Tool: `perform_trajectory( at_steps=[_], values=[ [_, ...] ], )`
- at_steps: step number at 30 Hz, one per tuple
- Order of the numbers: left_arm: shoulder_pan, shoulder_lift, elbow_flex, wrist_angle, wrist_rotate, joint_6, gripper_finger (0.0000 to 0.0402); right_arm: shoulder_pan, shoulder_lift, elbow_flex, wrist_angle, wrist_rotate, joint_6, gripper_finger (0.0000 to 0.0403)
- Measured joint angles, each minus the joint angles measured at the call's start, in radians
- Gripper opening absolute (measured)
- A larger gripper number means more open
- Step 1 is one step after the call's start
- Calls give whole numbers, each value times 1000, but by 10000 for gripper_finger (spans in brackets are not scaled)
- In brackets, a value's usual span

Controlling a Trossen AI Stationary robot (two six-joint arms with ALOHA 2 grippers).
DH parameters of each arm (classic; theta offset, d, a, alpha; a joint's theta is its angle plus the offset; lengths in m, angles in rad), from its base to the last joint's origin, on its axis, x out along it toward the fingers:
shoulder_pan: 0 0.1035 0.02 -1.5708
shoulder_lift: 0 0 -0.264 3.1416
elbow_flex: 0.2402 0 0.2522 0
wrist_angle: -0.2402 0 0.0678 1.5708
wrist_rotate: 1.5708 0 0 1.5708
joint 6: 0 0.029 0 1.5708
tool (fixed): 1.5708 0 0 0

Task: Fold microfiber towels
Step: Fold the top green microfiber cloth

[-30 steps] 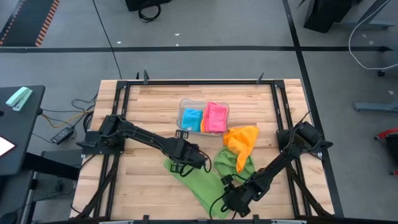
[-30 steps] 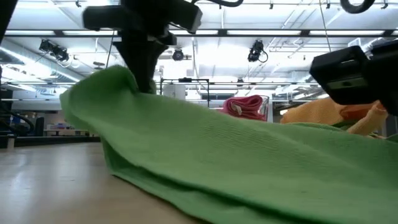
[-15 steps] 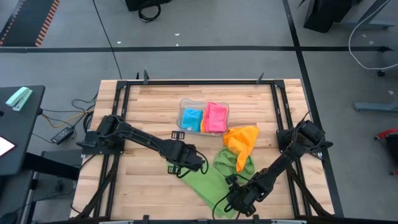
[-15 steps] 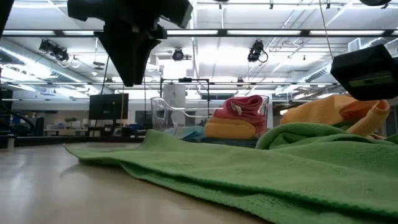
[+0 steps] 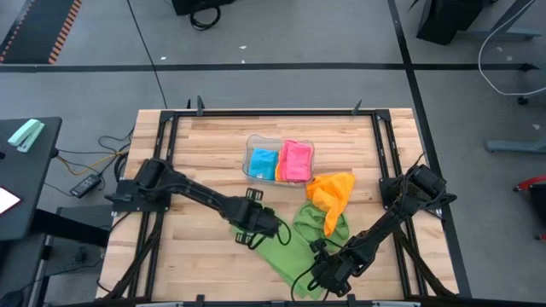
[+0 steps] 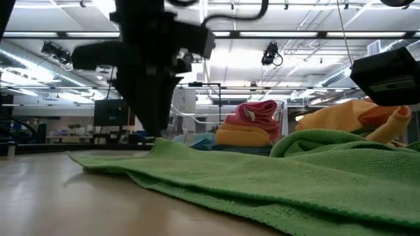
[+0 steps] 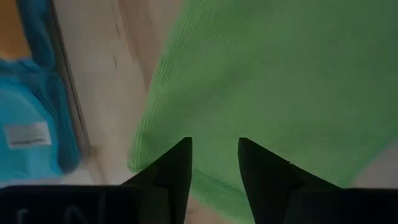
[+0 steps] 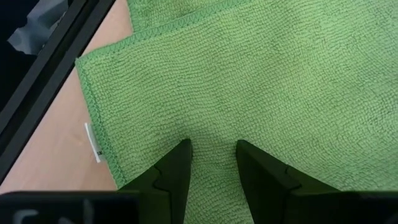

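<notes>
Change: left gripper (image 5: 257, 228) let go of green towel (image 5: 294, 247) since 1 s back; raised corner now lies flat on table (image 5: 196, 153). Gripper has dropped lower over that edge.
Left gripper: fingers (image 7: 177, 163) apart, nothing pinched, just above towel's left edge.
Right gripper (image 5: 325, 271): near front edge, fingers (image 8: 176, 168) part-spread, tips pressed on towel corner; no clear pinch.
Green towel: spread btwn both grippers, far end bunched.
Around: orange towel (image 5: 333, 192) just behind green one; clear tray (image 5: 252, 145) w/ blue towel (image 5: 264, 163) & pink towel (image 5: 296, 159) farther back.
</notes>
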Motion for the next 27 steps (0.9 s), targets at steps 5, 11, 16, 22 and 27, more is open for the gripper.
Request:
perform_trajectory(
  at_steps=[5,11,16,22,27],
  values=[
    [54,0,-95,68,83,31,119,0,0,0,0,0,1,140],
    [95,0,-167,122,115,36,99,0,0,0,-3,-7,-2,140],
    [87,0,-168,89,113,-74,85,-1,-25,0,-76,-14,-24,140],
    [36,0,-169,74,144,-238,74,-13,-86,-6,-243,30,-83,140],
    [-15,0,-169,74,162,-382,71,-45,-124,-6,-298,33,-110,140]
  ],
)
